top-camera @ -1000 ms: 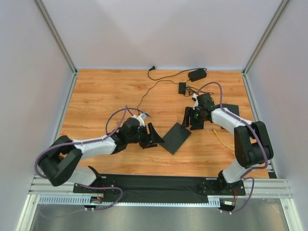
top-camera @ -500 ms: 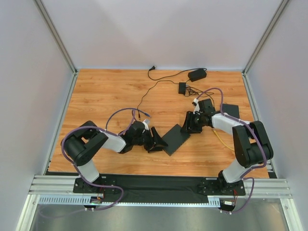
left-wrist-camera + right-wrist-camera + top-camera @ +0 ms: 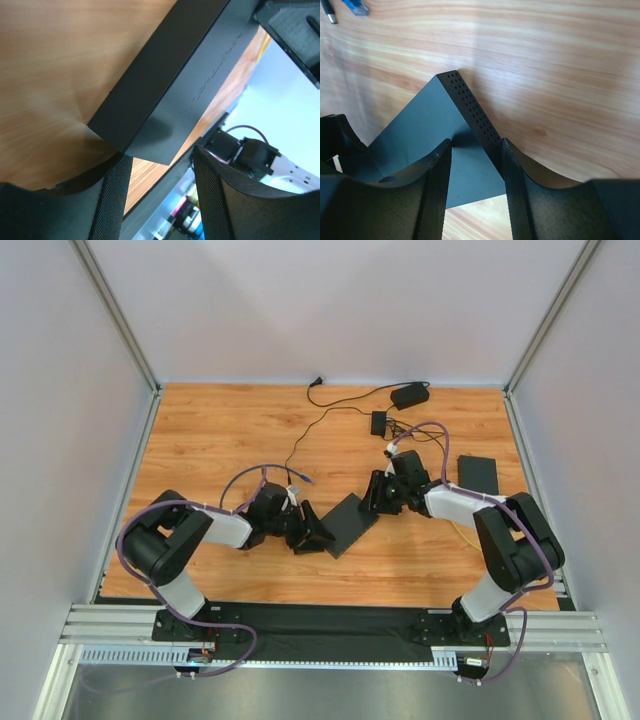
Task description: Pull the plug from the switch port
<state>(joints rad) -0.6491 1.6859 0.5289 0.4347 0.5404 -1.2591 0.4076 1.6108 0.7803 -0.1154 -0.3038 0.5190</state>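
Observation:
The switch is a flat black oblong box lying askew on the wooden table between both arms. My left gripper is open at its near-left corner; in the left wrist view that corner of the switch sits just beyond the spread fingers. My right gripper is open at the far-right end; in the right wrist view its fingers straddle a corner of the switch, and the right finger lies along the perforated side. No sockets and no inserted plug show.
A squarer black slab lies at the right. A power adapter, a small black box and thin black cables lie at the back. A loose blue connector and a barrel plug lie on the wood.
The switch has slid left and turned. My right gripper has moved left with it. My left arm has folded back, its gripper staying at the switch's left corner.

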